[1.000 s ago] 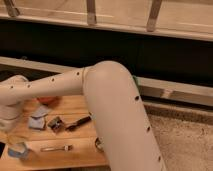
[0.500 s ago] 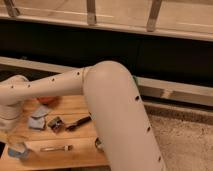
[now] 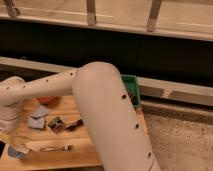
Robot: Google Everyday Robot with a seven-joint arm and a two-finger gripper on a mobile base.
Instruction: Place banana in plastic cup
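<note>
1. At the left edge of the tabletop [image 3: 100, 159], toward its near corner, the gripper [image 3: 12, 137] hangs from the white wrist, pointing down. It sits just above the plastic cup [image 3: 19, 151]. Whether it is parted or closed cannot be told, as the wrist and the pale housing blend together.
2. The plastic cup, dull blue-teal, stands on the wood at the near-left corner, directly below the gripper.
3. The banana cannot be picked out with certainty. A pale shape at the gripper's lower end, just over the cup, may be it, but this cannot be told.
4. Further in from the left edge, a grey-blue folded cloth [image 3: 38, 120] lies flat, and behind it an orange-red round item [image 3: 47, 100] shows partly under the arm [image 3: 105, 110].
5. Near the front edge, right of the cup, a fork [image 3: 55, 148] lies lengthwise along that edge.
6. Toward the middle of the tabletop, a small shiny metal cup [image 3: 55, 123] lies just right of the cloth, with a dark item [image 3: 75, 124] just beside it.
7. The arm's thick white link crosses the middle and right of the tabletop, hiding much of it.
8. At the far-right corner, a green bin [image 3: 131, 86] shows behind the arm.
</note>
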